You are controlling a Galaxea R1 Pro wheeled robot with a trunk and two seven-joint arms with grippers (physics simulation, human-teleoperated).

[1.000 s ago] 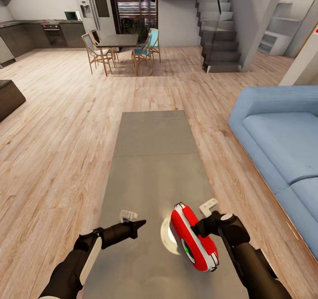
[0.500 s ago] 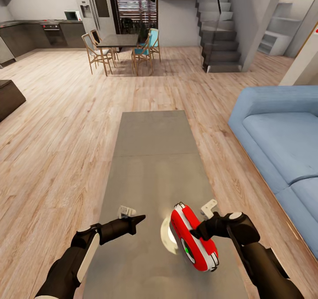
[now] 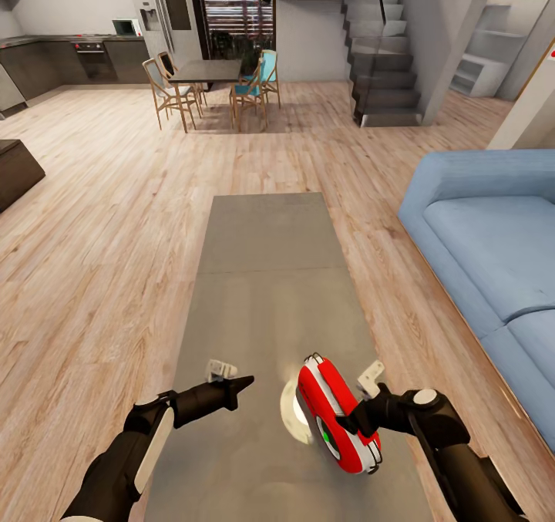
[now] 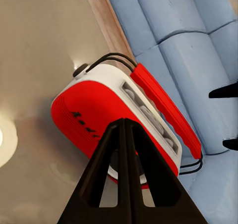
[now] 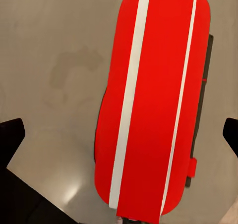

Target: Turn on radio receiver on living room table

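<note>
The radio receiver [image 3: 339,414] stands on the near end of the grey table [image 3: 270,275], its red top and white band facing up and a small green light on its near face. My right gripper [image 3: 348,423] is open at the radio's right side, and its dark fingertips [image 5: 12,135] stand wide apart on either side of the red-and-white top [image 5: 148,100]. My left gripper [image 3: 245,385] is shut to a point, a short way to the left of the radio and apart from it. In the left wrist view the shut gripper [image 4: 124,122] aims at the radio [image 4: 99,115].
A light blue sofa [image 3: 493,252] runs along the table's right side. Wood plank floor [image 3: 100,260] lies to the left. Farther off are a dark low cabinet [image 3: 15,171], a dining table with chairs [image 3: 204,71] and stairs [image 3: 381,59].
My right arm has drawn back and to the right, its wrist lower in the view, with the gripper still by the radio. The left arm shifted slightly left. The radio has not moved.
</note>
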